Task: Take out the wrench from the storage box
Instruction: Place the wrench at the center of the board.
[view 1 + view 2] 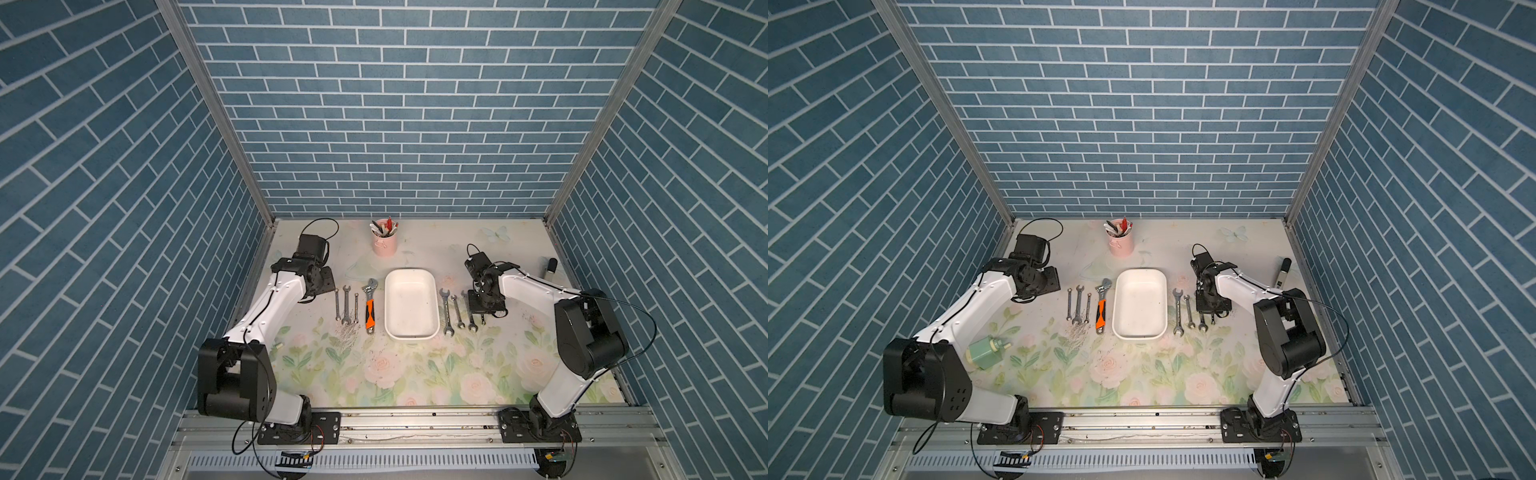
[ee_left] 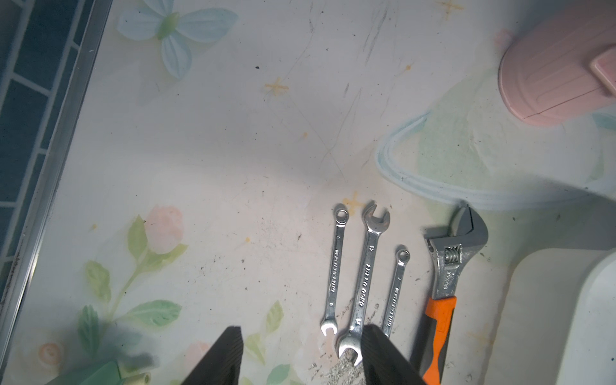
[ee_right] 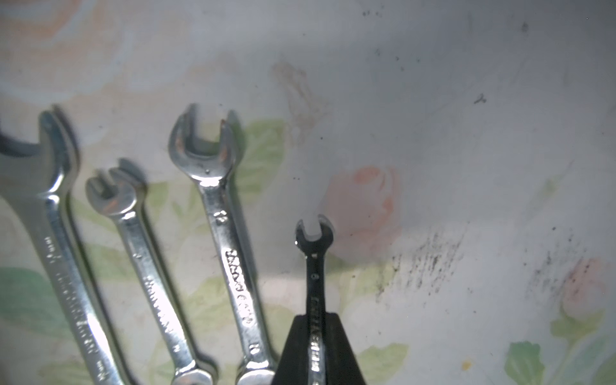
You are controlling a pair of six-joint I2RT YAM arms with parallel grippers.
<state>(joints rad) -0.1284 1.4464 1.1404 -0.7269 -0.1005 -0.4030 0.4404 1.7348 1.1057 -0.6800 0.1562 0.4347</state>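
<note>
Right gripper (image 3: 315, 320) sits at the near edge of the right wrist view, jaws pinched together on the shaft of a small dark wrench (image 3: 313, 266). The wrench's open head points away from the fingers. Can't tell whether it rests on the tabletop (image 3: 466, 150) or sits just above it. It is outside the storage box (image 1: 411, 307), off to the box's right. It is last in line beside three bigger wrenches (image 3: 148, 263) lying flat side by side. The white box sits mid-tabletop, its long side running front to back. Just left of it lies an orange-handled adjustable wrench (image 1: 369, 311), then three more wrenches (image 1: 345, 305). Left gripper (image 2: 301, 328) hangs near that trio, jaws apart. Pink cup (image 1: 384, 246) with pens stands behind the box.
</note>
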